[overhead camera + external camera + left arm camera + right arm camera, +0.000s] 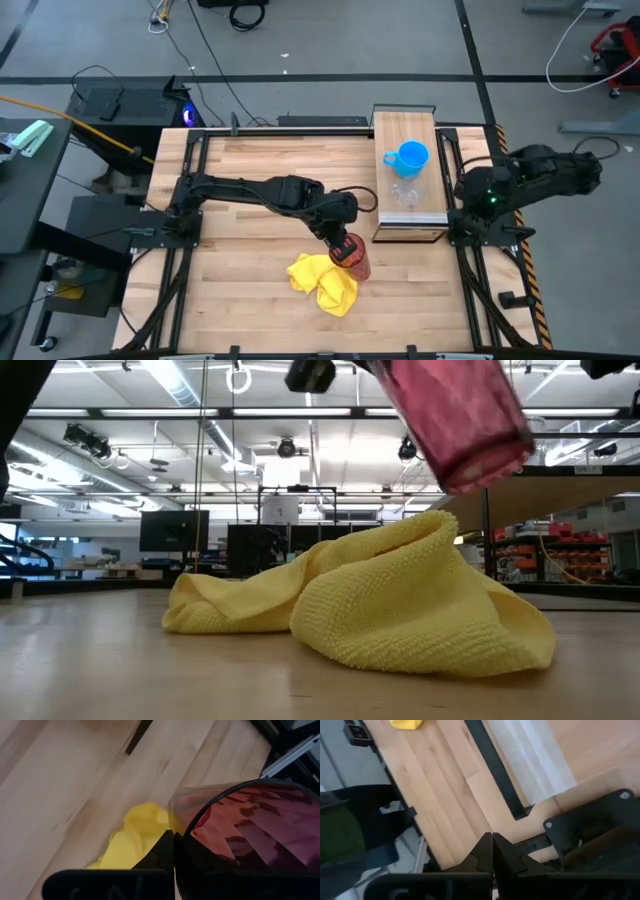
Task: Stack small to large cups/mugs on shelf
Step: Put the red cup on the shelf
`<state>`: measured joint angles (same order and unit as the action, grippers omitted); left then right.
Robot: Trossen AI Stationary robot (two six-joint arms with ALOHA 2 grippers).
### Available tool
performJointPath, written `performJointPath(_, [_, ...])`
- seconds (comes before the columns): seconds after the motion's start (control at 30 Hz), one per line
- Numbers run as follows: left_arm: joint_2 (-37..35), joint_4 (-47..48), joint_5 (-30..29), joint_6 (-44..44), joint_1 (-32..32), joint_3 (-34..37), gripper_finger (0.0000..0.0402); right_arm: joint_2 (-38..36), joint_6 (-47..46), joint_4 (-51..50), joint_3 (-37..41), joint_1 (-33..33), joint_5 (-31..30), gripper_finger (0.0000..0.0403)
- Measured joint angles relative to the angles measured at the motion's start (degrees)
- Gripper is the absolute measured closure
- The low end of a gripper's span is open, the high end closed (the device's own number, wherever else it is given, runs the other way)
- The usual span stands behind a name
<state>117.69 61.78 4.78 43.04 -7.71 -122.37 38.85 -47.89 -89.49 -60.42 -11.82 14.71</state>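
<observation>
A: Count of vessels?

B: Three. Blue mug (410, 156) and clear cup (405, 193) stand on the shelf (432, 131), mug toward the far end, cup just nearer. Red tumbler (351, 255) is off the shelf, tilted, lifted clear of the table (250, 290).

A: Arms?

B: Left gripper (343, 243) reaches across mid-table, fingers clamped on the tumbler, above the one yellow cloth (323, 281). Right gripper (492, 851) is folded back at the table's right edge, fingers pressed together.

A: Room?

B: Bare shelf near its front edge.
</observation>
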Motion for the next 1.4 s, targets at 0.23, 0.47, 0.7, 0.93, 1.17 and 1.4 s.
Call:
performJointPath(0.23, [2.26,-2.05,-0.04,-0.25,0.55,0.02,0.0388,4.61,-0.32,4.11,0.0,-7.57,-5.8,0.0396])
performJointPath(0.47, [3.4,-4.08,0.06,-0.38,1.44,0.0,0.039,8.7,-0.58,7.15,-0.02,-13.32,-11.58,0.0396])
performJointPath(0.7, [3.58,-3.13,-1.83,-1.53,2.59,0.02,0.0388,9.95,-4.51,7.37,-0.02,-17.78,-16.99,0.0396])
performJointPath(0.93, [3.58,-2.14,-2.19,-5.96,8.3,0.02,0.039,10.8,-4.55,12.12,-0.06,-18.45,-21.06,0.0396])
performJointPath(1.17, [3.58,4.34,-2.02,-10.87,15.56,0.02,0.0389,11.41,-3.02,11.96,-6.26,-16.88,-27.73,0.0396])
performJointPath(1.4, [3.58,4.87,-0.88,-15.27,23.27,0.02,0.0389,12.99,4.64,11.85,-17.12,-11.21,-40.64,0.0396])
